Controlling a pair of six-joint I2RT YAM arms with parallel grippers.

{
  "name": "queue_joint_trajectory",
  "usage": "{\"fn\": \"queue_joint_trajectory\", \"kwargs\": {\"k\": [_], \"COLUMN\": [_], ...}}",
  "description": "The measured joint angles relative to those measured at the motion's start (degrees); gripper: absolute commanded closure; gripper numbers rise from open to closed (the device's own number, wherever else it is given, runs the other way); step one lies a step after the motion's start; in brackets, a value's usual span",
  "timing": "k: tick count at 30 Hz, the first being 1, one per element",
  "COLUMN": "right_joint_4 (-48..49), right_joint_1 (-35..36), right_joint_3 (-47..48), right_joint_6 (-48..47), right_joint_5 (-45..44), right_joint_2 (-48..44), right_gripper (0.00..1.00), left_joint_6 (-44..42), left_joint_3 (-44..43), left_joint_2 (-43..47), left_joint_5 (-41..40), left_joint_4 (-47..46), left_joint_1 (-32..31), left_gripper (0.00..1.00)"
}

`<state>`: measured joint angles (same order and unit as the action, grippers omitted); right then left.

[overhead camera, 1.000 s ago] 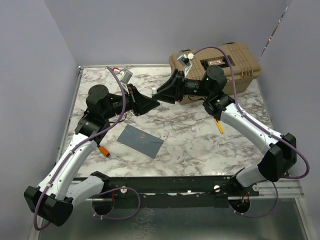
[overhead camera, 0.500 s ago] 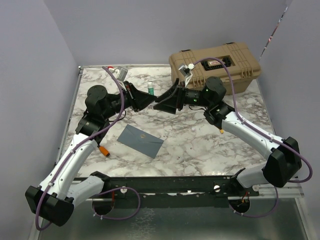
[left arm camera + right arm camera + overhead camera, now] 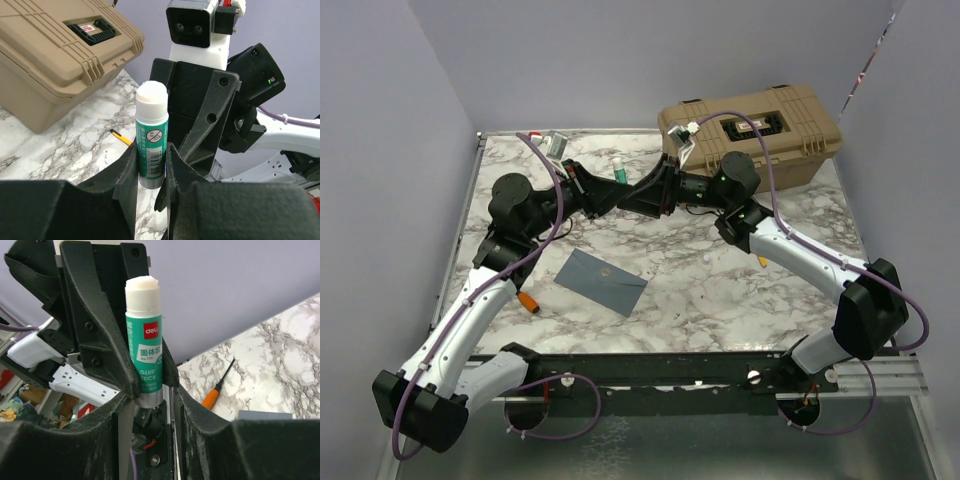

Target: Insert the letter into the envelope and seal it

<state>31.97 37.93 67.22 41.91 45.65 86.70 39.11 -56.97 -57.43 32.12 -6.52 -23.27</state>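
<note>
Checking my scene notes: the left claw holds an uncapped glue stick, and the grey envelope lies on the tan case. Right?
One part is wrong. The left claw does hold the uncapped glue stick, but the grey envelope lies on the marble table, apart from the tan case, as the top external view shows.

The glue stick (image 3: 150,135) stands between the left pincer's (image 3: 151,165) fingers, above the far middle of the worktop (image 3: 720,290). The right pincer (image 3: 150,400) faces it from the right. The hard case (image 3: 760,130) sits behind, at the far right. The envelope (image 3: 601,281) lies nearer, left of centre, and a screwdriver (image 3: 527,299) lies to its left.
</note>
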Motion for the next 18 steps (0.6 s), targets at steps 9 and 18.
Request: {"fn": "queue_joint_trajectory", "kwargs": {"k": [9, 18], "right_joint_4": [3.6, 5.5], "right_joint_1": [0.2, 0.7], "right_joint_3": [0.0, -0.8], "right_joint_6": [2.4, 3.8], "right_joint_5": [-1.4, -2.6], "right_joint_2": [0.0, -0.3], "right_gripper": [1.00, 1.00], "left_joint_6": [2.5, 4.9], "left_joint_3": [0.9, 3.2], "left_joint_2": [0.0, 1.4], "left_joint_5": [-0.5, -1.5], "left_joint_4": [-4.7, -8.9], "left_joint_1": [0.3, 0.4], "left_gripper": [0.95, 0.53]}}
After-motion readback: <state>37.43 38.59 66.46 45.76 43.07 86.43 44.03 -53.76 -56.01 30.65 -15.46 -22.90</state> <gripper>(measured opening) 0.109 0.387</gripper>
